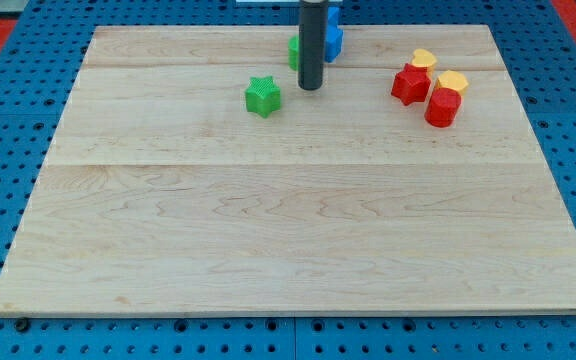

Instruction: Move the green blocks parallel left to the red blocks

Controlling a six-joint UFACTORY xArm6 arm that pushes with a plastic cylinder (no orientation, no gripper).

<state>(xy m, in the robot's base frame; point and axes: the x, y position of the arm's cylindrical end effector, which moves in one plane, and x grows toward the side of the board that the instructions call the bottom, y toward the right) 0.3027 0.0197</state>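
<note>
The green star block (262, 96) lies near the board's (268, 240) top, just left of my tip (311, 87). A second green block (294, 52) sits behind the rod, partly hidden, touching blue blocks (334, 38). The red star block (411, 84) and red cylinder-like block (442, 107) sit at the view's right among yellow blocks (452, 81). The rod holds nothing. No writing is visible.

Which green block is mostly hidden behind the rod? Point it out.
The green block at the view's top, peeking out left of my tip; the green star block sits fully visible, lower left.

A lab bench: wooden board (298, 230) on blue perforated mounting plate (8, 130).
</note>
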